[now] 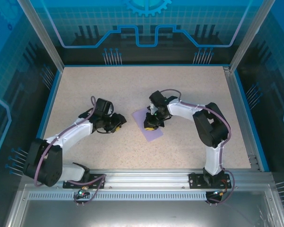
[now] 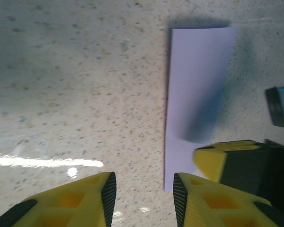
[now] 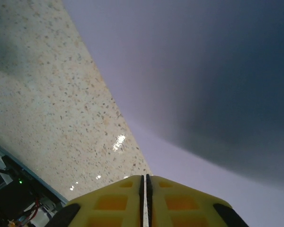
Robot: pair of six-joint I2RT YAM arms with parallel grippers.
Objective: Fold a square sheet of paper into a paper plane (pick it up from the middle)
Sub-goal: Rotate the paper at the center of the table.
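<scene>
The pale lavender oblong sheet of paper (image 1: 155,135) lies flat on the speckled table (image 1: 132,85) near its middle, turned at a slant in the overhead view. The right gripper (image 1: 150,125) stands on the sheet's right part and hides some of it. The left gripper (image 1: 116,122) sits just to the left of the sheet, apart from it. From above, neither pair of jaws can be read; the wrist cameras settle that. The left wrist view shows the left gripper (image 2: 143,196) with its yellow, black-padded fingers partly apart and only bare table between them. The sheet (image 2: 199,71) appears beyond as a tall narrow strip with a soft shadow across it, and a yellow finger of the right gripper (image 2: 217,158) rests at its lower edge. The right wrist view shows the right gripper (image 3: 144,187) with its fingers pressed together, leaving just a hairline seam. The lavender sheet (image 3: 189,56) spreads ahead, deeply shaded to the right. Whether any paper is pinched in that seam cannot be told.
</scene>
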